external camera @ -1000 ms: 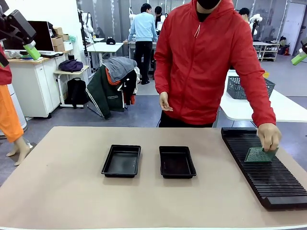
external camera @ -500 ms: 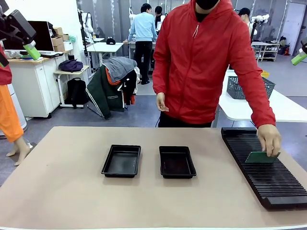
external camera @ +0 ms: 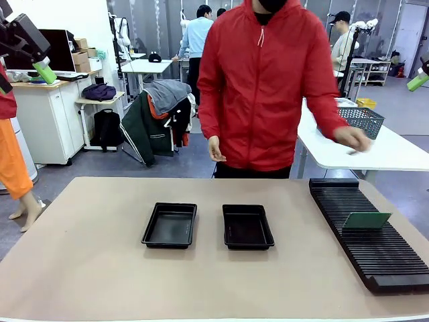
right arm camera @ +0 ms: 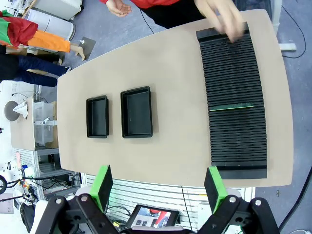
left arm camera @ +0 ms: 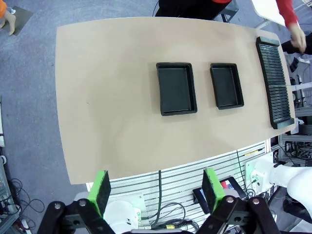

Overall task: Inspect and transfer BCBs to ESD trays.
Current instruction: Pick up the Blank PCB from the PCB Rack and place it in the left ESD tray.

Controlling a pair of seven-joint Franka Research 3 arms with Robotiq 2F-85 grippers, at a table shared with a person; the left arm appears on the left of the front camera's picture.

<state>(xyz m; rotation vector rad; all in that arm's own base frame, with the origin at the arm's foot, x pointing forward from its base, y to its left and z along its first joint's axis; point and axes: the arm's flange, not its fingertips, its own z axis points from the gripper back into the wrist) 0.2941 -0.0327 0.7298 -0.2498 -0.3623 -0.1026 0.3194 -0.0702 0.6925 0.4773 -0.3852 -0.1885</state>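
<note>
Two black ESD trays (external camera: 169, 225) (external camera: 247, 227) lie side by side mid-table, both with bare floors. One green BCB (external camera: 366, 220) stands tilted on edge in a slot of the long black ribbed rack (external camera: 382, 258) at the right; no hand touches it. From above it is a thin green line (right arm camera: 231, 106) across the rack (right arm camera: 236, 141), and the trays (right arm camera: 97, 116) (right arm camera: 137, 112) sit to its left. My left gripper (left arm camera: 157, 191) hangs open high over the table's near edge, far above the trays (left arm camera: 176, 88) (left arm camera: 226, 86). My right gripper (right arm camera: 159, 187) is open too, equally high.
A person in a red jacket stands at the far side, one hand (external camera: 352, 139) held out in the air above the rack's far end. The other hand (external camera: 216, 149) hangs by the body. Wide bare tabletop (external camera: 87, 261) surrounds the trays.
The person has let go of the green board, leaving it standing in the rack, and drawn that hand up and back over the rack's far end. Neither arm has moved.
</note>
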